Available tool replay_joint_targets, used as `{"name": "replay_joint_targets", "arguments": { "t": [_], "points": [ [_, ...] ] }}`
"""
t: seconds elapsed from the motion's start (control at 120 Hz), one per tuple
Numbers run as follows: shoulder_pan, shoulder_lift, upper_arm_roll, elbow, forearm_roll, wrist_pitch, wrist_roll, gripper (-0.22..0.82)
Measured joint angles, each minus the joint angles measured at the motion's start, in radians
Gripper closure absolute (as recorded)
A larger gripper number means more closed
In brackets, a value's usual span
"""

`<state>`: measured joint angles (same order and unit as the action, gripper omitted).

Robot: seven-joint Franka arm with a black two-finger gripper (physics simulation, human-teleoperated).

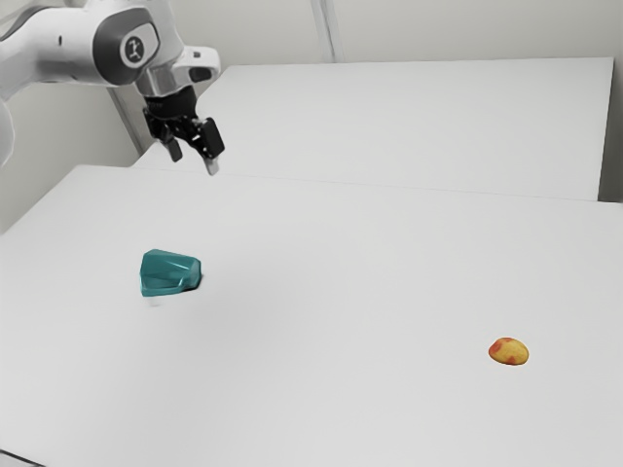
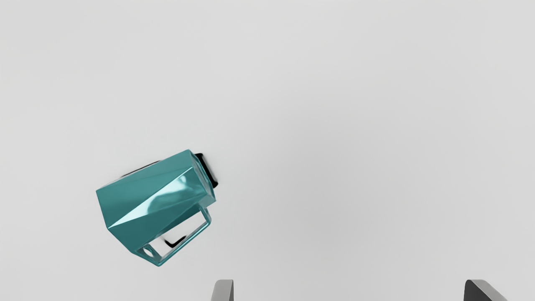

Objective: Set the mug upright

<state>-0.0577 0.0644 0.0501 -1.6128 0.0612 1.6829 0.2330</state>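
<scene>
Exterior view: at your left, the mug (image 1: 169, 273) lies on its side on the table (image 1: 341, 321), not upright. Just right of it and farther up, the gripper (image 1: 194, 161) hangs above the table, open and empty, fingers wide apart, clear of the mug. Well apart, nearer and at the exterior view's right, there's a fruit (image 1: 508, 351). Step in hand looks like the approach. Next you'd shift over the mug, line the fingers up across its body, lower and close, then tip it up. Mug: glossy teal, hard-looking, faceted, tapering, angular loop handle (image 2: 186, 245). Fruit: rounded, mottled yellow-red. Table: plain, pale, smooth.
</scene>
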Motion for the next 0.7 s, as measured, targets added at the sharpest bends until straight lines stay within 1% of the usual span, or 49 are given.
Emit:
{"name": "replay_joint_targets", "arguments": {
  "t": [0.1,0.142,0.233,0.308,0.375,0.433,0.5,0.542,0.633,0.7],
  "points": [
    [0.009,-0.015,0.025,-0.026,-0.017,0.019,0.001,0.00],
    [0.008,-0.034,0.046,-0.062,-0.029,0.035,0.001,0.00],
    [0.002,-0.128,0.097,-0.214,-0.059,0.113,0.014,0.00],
    [0.012,-0.195,0.155,-0.342,-0.138,0.203,0.077,0.00],
    [0.066,-0.250,0.195,-0.454,-0.259,0.274,0.170,0.00],
    [0.148,-0.289,0.206,-0.544,-0.393,0.319,0.273,0.00],
    [0.229,-0.307,0.216,-0.616,-0.549,0.353,0.415,0.00],
    [0.253,-0.305,0.242,-0.645,-0.627,0.364,0.506,0.00],
    [0.273,-0.259,0.303,-0.667,-0.771,0.364,0.708,0.00],
    [0.302,-0.222,0.324,-0.670,-0.837,0.346,0.847,0.00]
  ]
}}
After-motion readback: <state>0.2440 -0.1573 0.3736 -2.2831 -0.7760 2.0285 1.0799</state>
